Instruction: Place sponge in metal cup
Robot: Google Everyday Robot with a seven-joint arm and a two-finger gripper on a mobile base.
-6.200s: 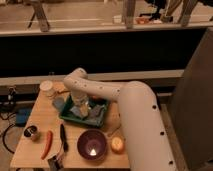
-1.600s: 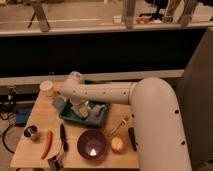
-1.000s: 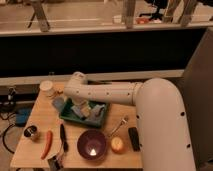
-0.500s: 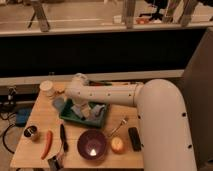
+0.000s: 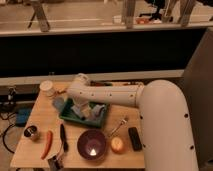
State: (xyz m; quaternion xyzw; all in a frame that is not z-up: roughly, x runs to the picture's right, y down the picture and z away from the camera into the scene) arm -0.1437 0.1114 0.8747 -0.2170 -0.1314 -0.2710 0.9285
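Note:
The metal cup (image 5: 32,133) stands upright at the table's front left. My gripper (image 5: 83,109) hangs from the white arm (image 5: 115,94) and reaches down into the green tray (image 5: 98,120) at the table's middle. Pale items (image 5: 89,112) lie in the tray right by the gripper; I cannot tell which is the sponge or whether it is held. A grey-blue piece (image 5: 59,103) sits at the tray's left edge. The gripper is well to the right of and behind the cup.
A white container (image 5: 47,88) stands at the back left. A red pepper (image 5: 47,144) and a black knife (image 5: 63,138) lie beside the cup. A purple bowl (image 5: 92,145), an orange fruit (image 5: 117,145), a utensil (image 5: 119,127) and a black object (image 5: 134,138) lie along the front.
The arm's wrist has risen slightly over the green tray. The cup and the other objects have not moved.

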